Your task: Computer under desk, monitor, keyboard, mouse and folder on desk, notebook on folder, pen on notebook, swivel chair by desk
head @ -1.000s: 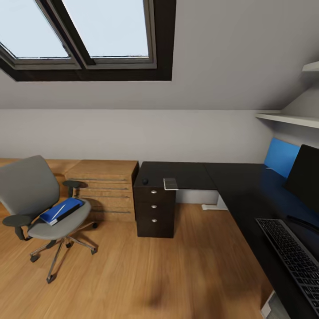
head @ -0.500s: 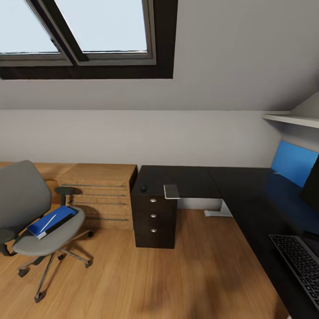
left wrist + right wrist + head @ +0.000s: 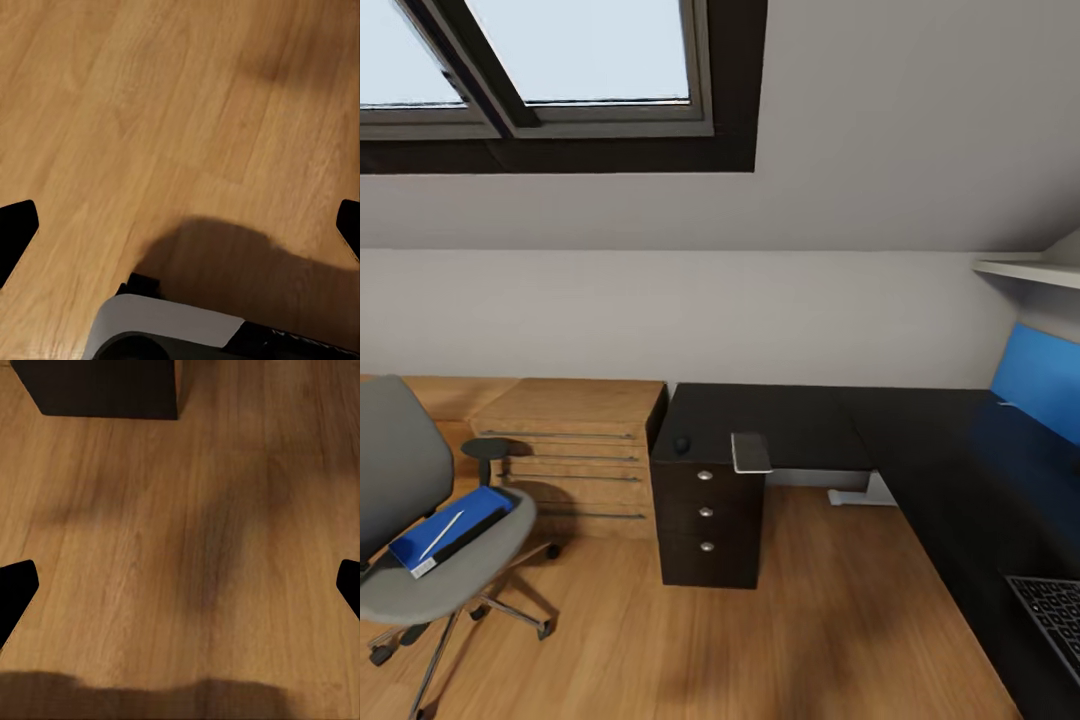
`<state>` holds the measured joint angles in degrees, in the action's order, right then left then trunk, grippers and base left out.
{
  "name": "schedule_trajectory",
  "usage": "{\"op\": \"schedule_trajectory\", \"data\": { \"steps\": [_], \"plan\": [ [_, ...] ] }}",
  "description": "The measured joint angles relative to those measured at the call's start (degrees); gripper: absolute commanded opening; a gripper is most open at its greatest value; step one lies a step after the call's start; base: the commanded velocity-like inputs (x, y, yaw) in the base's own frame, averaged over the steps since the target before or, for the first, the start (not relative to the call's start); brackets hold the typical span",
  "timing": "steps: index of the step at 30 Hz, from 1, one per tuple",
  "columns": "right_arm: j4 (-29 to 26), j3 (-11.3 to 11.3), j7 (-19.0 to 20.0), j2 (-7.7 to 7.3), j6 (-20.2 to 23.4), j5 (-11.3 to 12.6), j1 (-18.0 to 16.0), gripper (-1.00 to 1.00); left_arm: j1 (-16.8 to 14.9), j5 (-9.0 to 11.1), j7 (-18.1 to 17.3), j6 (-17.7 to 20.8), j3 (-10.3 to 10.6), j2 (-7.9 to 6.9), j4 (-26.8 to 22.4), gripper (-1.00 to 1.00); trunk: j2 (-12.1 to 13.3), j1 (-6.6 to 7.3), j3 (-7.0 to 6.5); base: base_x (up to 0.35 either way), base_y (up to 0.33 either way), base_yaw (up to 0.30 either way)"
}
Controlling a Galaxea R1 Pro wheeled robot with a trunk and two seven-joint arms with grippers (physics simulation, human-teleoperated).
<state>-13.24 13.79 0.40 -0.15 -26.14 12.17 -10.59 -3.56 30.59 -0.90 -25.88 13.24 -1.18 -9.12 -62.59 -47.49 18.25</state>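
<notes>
Folder (image 3: pixel 445 530) lies on swivel chair (image 3: pixel 420 560), no label legible.

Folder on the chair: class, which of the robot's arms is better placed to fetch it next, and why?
Probably the left: the folder lies on the chair at the head view's left, its left arm's side. Both jaws stand open over bare floor.

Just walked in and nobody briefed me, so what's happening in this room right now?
Nothing is being handled. Both wrist views show the left gripper and right gripper open over bare wood floor. The blue folder lies on the swivel chair. The mouse and notebook sit at the desk's short end, and a corner of the keyboard shows on the desk's long side.
</notes>
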Motion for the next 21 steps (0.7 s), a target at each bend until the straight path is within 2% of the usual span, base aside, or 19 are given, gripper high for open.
{"op": "schedule_trajectory", "data": {
  "steps": [15,21],
  "plan": [
    [-0.1,-0.2,0.0,0.24,0.0,0.3,0.0,1.00,0.0,0.0,-0.1,-1.2,0.0,0.02,0.2,1.00,0.0,-0.01,0.00,0.234,0.250,-0.001],
    [-0.1,-0.2,0.0,0.25,0.0,0.3,0.0,1.00,0.0,0.2,0.0,-1.2,-0.1,-0.01,0.2,1.00,0.0,-0.02,0.00,0.142,0.282,-0.118]
  ]
}}
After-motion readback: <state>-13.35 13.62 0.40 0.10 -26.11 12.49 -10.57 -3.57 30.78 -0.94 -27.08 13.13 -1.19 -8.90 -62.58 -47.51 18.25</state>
